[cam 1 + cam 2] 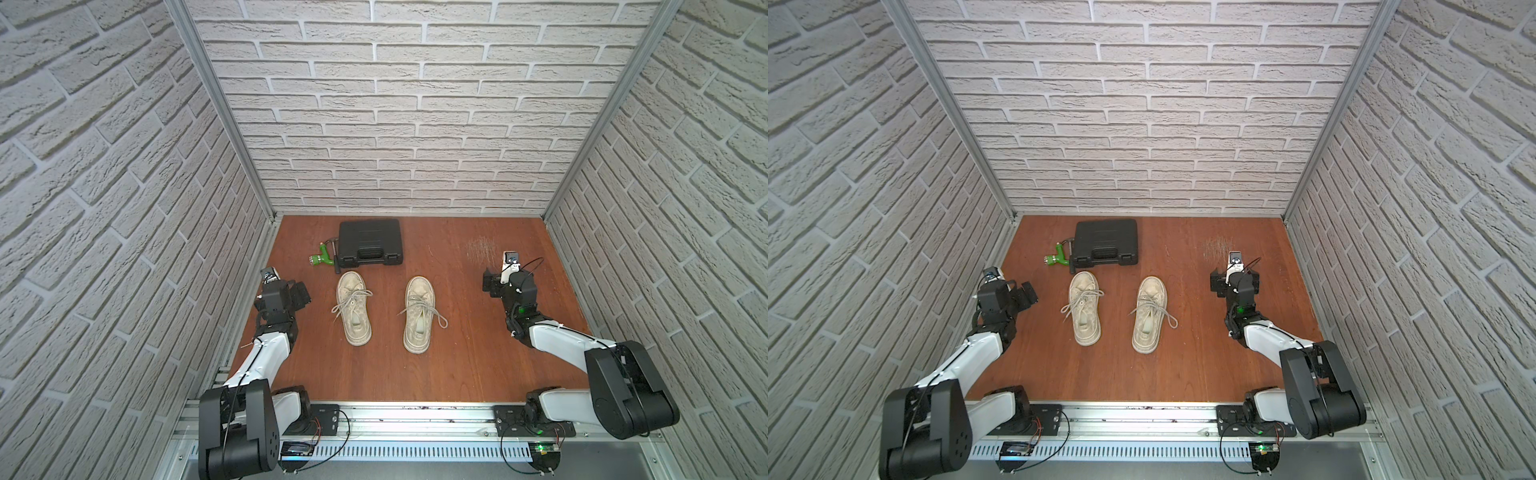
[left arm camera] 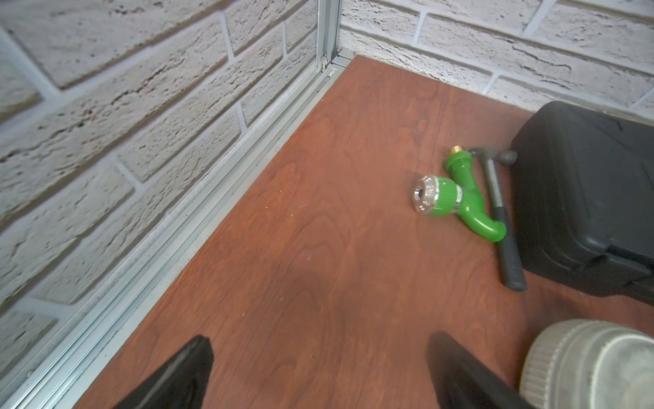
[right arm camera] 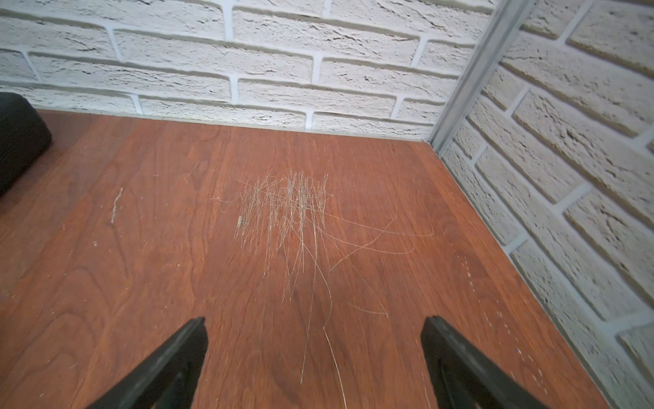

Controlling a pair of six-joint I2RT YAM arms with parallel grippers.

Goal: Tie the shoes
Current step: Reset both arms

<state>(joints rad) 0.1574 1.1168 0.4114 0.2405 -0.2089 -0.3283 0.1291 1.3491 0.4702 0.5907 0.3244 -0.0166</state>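
Shoes (image 1: 353, 309): the pair lay on the wooden table (image 1: 457, 365), side by side, just on the robot's side of the black case (image 1: 370, 243). One toe was nearly at the case's latch edge and the other shoe (image 1: 419, 316) sat out past its corner.
Laces (image 1: 432, 312): splayed across both tongues and over the sides; whether they were knotted could not be told.
Handling: the canvas looked soft and light, likely to slide if tugged; the laces looked limp and thin — best pinched near their free ends.
Left gripper (image 2: 320, 354): jaws stood wide apart, empty, on the case's green nozzle (image 2: 456, 202) side.
Right gripper (image 3: 315, 340): jaws stood wide apart, empty — well apart from the case, on its opposite side.
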